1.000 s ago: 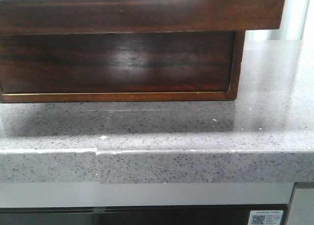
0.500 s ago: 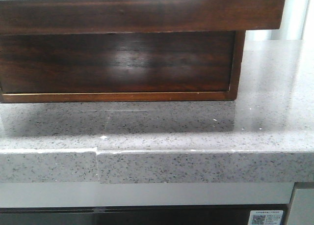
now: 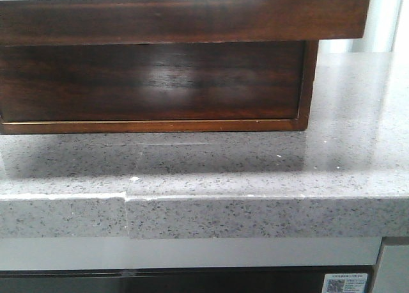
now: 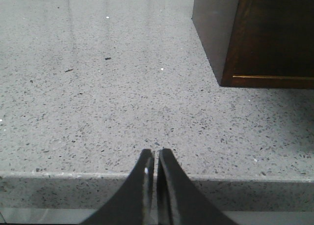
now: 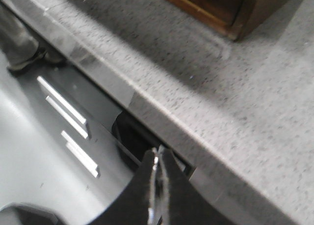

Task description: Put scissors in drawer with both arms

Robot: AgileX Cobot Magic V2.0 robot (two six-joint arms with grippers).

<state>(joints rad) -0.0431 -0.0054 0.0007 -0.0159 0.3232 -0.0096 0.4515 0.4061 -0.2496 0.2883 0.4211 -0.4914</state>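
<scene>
A dark brown glossy wooden box (image 3: 153, 82) fills the upper part of the front view, from about 9 to 2 o'clock – a wide overhanging top band, a recessed panel with soft glare, and a thin pale line just above its base rail. It stands on a grey speckled stone countertop (image 3: 255, 165), polished enough to mirror the box's shadow; a fine seam cuts the counter's thick front edge at about 7 o'clock, with a tiny white chip just beyond it. Below the edge run a pale strip and a dark band, with a QR sticker (image 3: 344, 284) at 5 o'clock. The counter to the box's right, toward 3 o'clock, lies bare. In the left wrist view the left gripper (image 4: 156, 154) has its dark tapered fingers pressed together with nothing between them, poised over the counter's near edge, the box corner at 1 o'clock well apart. The right gripper (image 5: 158, 154) is likewise clenched on nothing – hanging off the counter's front edge over a grey floor with bright reflections. The scissors appear in no view; whether the box's recessed panel is the drawer front cannot be told.
</scene>
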